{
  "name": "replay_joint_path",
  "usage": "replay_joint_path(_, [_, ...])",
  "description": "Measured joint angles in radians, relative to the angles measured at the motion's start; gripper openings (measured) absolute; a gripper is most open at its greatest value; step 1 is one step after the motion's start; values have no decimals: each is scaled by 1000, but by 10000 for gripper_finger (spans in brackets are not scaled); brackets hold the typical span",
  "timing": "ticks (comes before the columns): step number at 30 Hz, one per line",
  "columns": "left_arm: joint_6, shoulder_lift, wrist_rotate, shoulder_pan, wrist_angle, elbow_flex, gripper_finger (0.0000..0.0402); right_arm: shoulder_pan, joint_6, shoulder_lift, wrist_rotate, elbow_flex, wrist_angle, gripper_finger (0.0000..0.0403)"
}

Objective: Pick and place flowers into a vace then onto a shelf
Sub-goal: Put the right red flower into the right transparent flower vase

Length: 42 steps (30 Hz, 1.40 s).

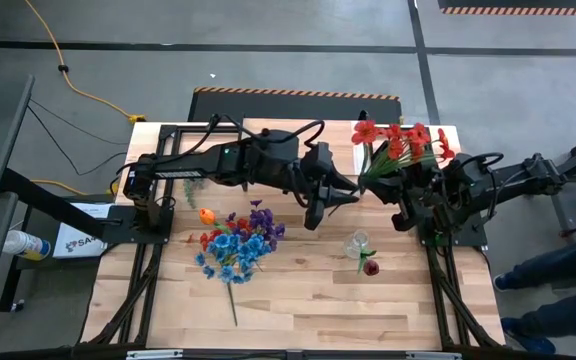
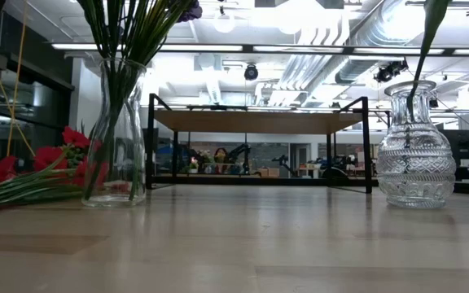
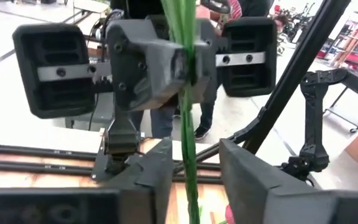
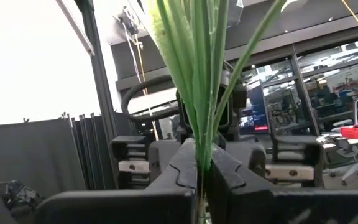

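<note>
A bunch of red flowers (image 1: pixel 400 143) on long green stems hangs over the table's far right part. My right gripper (image 1: pixel 383 187) is shut on the stems. My left gripper (image 1: pixel 350 192) faces it from the left, open, with one finger on either side of the same stems (image 3: pixel 189 163) and touching nothing. A blue and purple bunch (image 1: pixel 238 245) stands in a plain glass vase (image 2: pixel 116 138). A cut-glass vase (image 2: pixel 414 146) (image 1: pixel 360 243) holds a single stem with a red bloom (image 1: pixel 371 267). The shelf (image 2: pixel 259 122) stands behind the vases. My right gripper pinches the bundle of several green stems (image 4: pixel 202 146) between its two fingers (image 3: pixel 148 68), which lie across the stems. It comes level from the table's right. The blooms point toward the far edge, and the stems' free end passes between the left gripper's fingers.
An orange bloom (image 1: pixel 206 214) lies on the table left of the blue bunch. Black frame bars (image 1: pixel 148 215) run along the table's left and right sides. A person's legs (image 1: pixel 558 275) show beyond the right edge. Bare wood (image 1: pixel 318 300) lies toward the near edge.
</note>
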Motion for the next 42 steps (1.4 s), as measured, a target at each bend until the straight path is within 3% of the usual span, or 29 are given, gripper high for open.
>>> replay_joint_path(7, [-2, -1, 3, 0, -10, 0, 230, 0, -4, -4, 7, 0, -5, 0])
replay_joint_path(14, [11, -37, 0, 1, -43, 1, 263, 0, -14, -36, 54, 0, -53, 0])
replay_joint_path(26, [25, -166, 1, 11, -135, 2, 266, 1, -55, -156, 124, 0, -229, 0])
replay_joint_path(34, [-7, -276, 30, -8, -360, 4, 265, 32, 59, -259, 73, 0, -502, 0])
replay_joint_path(42, [-55, -339, -46, -36, -568, 1, 266, 117, 146, -299, 34, 1, -663, 0])
